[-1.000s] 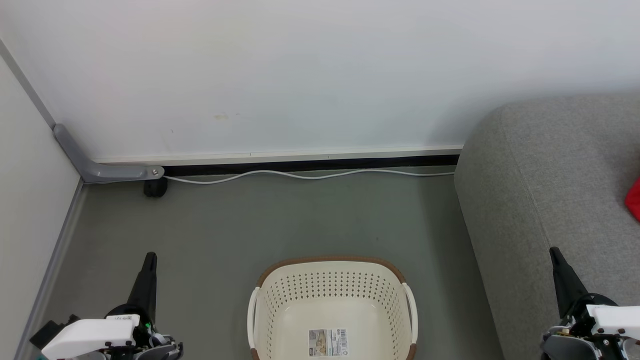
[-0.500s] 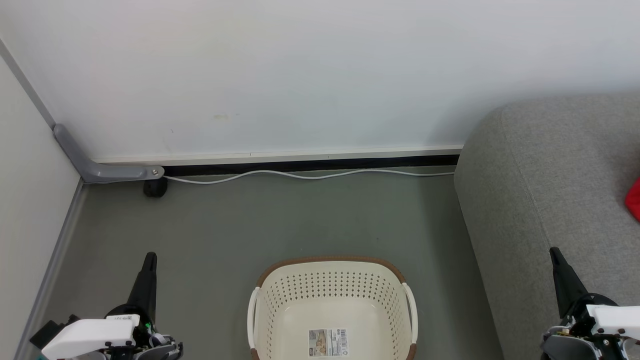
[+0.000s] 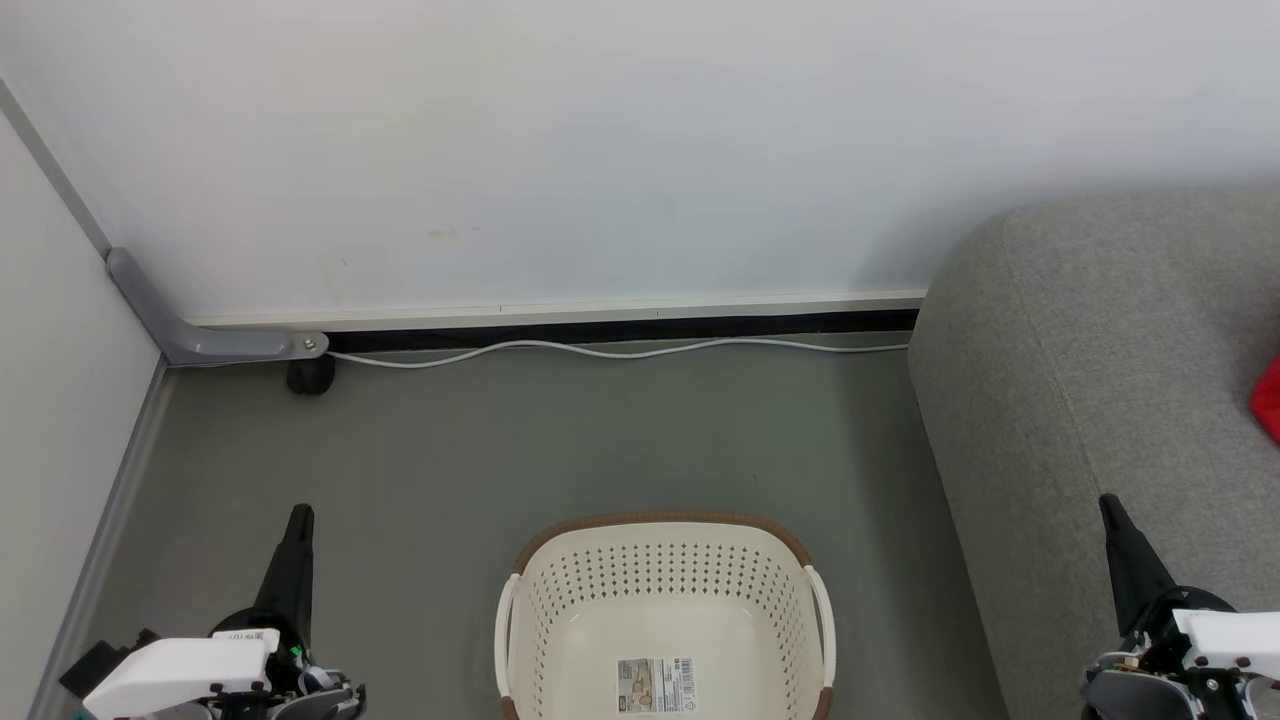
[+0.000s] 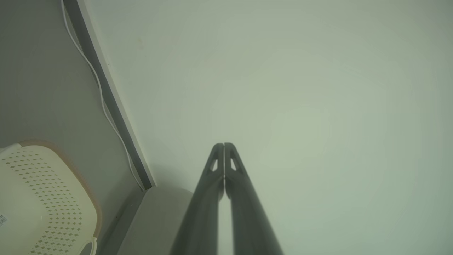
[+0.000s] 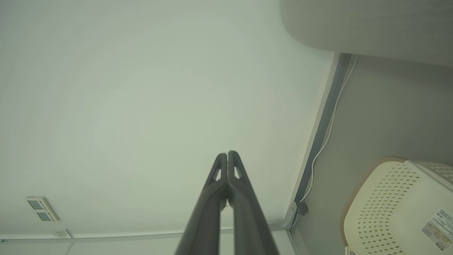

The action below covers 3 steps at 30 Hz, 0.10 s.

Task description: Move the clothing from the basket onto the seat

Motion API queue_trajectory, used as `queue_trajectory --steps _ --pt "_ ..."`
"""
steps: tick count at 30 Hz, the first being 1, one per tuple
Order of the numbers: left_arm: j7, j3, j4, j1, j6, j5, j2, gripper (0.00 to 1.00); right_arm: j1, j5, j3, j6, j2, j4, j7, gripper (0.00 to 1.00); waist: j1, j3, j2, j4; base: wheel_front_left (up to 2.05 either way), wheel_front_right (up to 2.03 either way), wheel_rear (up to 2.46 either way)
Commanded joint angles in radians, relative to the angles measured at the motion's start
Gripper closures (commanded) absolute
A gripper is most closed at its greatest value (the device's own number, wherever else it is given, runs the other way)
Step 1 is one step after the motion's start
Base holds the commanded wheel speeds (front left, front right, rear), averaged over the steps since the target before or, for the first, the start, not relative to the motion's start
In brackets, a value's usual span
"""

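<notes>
The large grey woven-fabric seat [image 3: 1100,350], round-edged, is seen at the right; the cream perforated plastic basket [image 3: 660,575] stands emptied between the arms; bright red soft clothing [image 3: 1268,398] lies on the seat, beyond and right of the nearer right gripper [image 3: 1108,505]; it and the left gripper [image 3: 299,516] are closed together, holding nothing.

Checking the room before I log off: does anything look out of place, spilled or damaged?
Nothing stands out. The basket stands upright and empty, red clothing lies on the seat, and a white cable trails loose along the wall's foot.
</notes>
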Motion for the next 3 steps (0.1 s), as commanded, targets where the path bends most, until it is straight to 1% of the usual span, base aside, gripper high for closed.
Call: queue_trajectory --steps 1,3 --pt "0.006 0.033 -0.029 -0.058 -0.008 -0.004 0.013 1.00 -0.036 0.012 0.017 0.004 -0.010 -0.031 0.007 1.00 0.0000 0.000 0.0000 0.000 0.00 0.00 0.00" --pt "0.006 0.033 -0.029 -0.058 -0.008 -0.004 0.013 1.00 -0.036 0.012 0.017 0.004 -0.010 -0.031 0.007 1.00 0.0000 0.000 0.0000 0.000 0.00 0.00 0.00"
